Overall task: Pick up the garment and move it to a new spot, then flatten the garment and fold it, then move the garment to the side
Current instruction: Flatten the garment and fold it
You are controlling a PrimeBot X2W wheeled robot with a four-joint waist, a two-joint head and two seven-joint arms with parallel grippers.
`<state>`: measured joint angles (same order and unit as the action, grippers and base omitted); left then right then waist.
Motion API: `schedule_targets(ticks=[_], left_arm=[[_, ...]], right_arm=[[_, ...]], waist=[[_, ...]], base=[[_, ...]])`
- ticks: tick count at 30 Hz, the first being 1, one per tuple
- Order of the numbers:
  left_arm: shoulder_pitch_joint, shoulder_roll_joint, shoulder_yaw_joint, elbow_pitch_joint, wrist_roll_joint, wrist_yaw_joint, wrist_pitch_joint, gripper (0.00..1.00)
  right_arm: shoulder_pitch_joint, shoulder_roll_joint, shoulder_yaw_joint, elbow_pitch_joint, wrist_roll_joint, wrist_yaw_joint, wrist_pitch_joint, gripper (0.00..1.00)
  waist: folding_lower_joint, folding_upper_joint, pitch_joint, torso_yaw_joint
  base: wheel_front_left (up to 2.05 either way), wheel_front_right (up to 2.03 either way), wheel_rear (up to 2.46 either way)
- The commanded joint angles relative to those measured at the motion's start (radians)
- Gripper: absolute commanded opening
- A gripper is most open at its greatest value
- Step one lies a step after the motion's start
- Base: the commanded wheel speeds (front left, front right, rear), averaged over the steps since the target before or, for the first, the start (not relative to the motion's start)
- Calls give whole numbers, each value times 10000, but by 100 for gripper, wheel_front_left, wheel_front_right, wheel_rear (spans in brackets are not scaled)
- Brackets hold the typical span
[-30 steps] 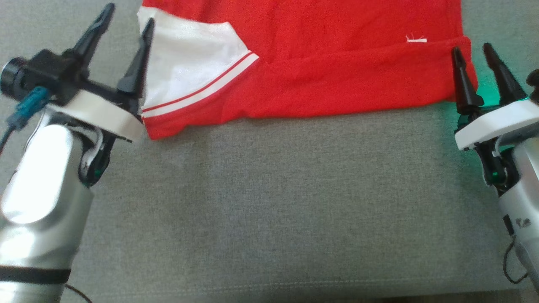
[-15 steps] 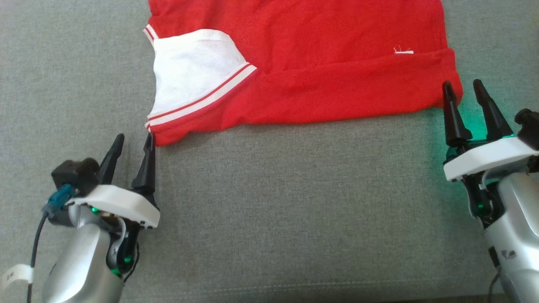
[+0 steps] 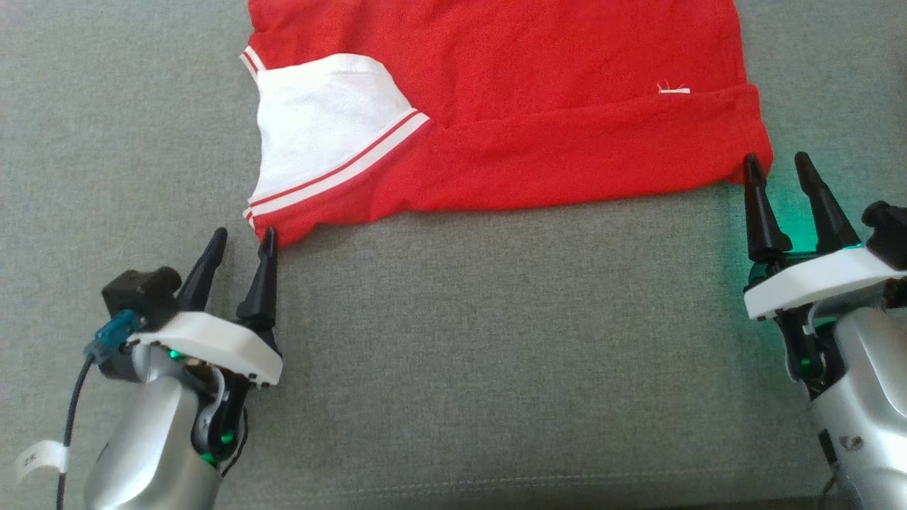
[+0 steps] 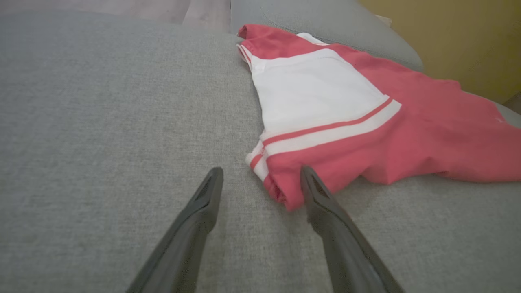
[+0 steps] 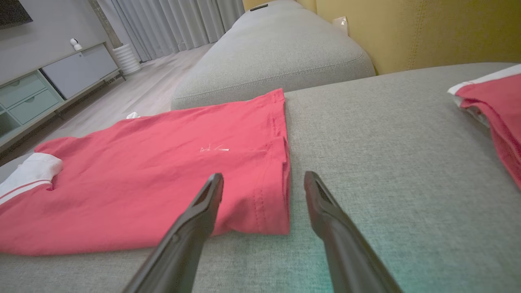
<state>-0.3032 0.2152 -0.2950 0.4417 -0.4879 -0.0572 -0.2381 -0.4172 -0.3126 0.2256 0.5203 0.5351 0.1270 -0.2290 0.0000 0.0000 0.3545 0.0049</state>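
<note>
The left gripper [image 3: 244, 234] stood empty with its dark fingers spread, at the near left corner of the red knit garment with a white striped sleeve [image 3: 538, 106]. The right gripper [image 3: 775, 159], equally spread, sat at its near right corner. The garment lay on a grey woven sofa cushion [image 3: 496, 354]. Beyond were a yellow padded panel [image 5: 407, 28], pale wooden floor [image 5: 154, 85], grey curtains [image 5: 175, 20] and a low cabinet [image 5: 36, 89].

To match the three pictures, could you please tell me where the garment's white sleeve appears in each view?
Head view: white sleeve sits upper left of centre.
Left wrist view: sleeve upper centre.
Right wrist view: sleeve at left edge, mid-height.
Shared landmark: the sleeve's red stripe.
</note>
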Motion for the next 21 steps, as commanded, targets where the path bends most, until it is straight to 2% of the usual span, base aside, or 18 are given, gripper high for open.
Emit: schedule_targets(ticks=[1,8,9,11,12,16,21], left_arm=[[-242,226,273,-172,20,94,76,100],[-446,174,98,238,-80,-27,349,100],[-484,177,-9,318,-67,-101,438,95],[-561,185,-159,446,-62,-213,527,27],[-587,188,-231,503,-49,-244,580,0],[-629,253,-277,580,-48,-277,531,0],[-615,435,-190,488,-137,-318,411,0]], right_arm=[[144,-8,87,-359,-93,37,-48,100],[196,-13,21,-493,-157,37,25,100],[201,-25,4,-515,-164,37,43,100],[210,-62,-54,-545,-211,37,78,100],[215,-73,-78,-559,-228,37,98,100],[197,-85,-216,-513,-342,37,228,100],[-114,199,-529,219,-324,37,994,100]], waist=[[0,0,10,-14],[0,0,28,-19],[0,0,27,-19],[0,0,11,-10],[0,0,-7,-7],[0,0,-84,11],[0,0,-138,83]], base=[[0,0,0],[0,0,0],[0,0,0],[0,0,0],[0,0,0],[0,0,0],[0,0,0]])
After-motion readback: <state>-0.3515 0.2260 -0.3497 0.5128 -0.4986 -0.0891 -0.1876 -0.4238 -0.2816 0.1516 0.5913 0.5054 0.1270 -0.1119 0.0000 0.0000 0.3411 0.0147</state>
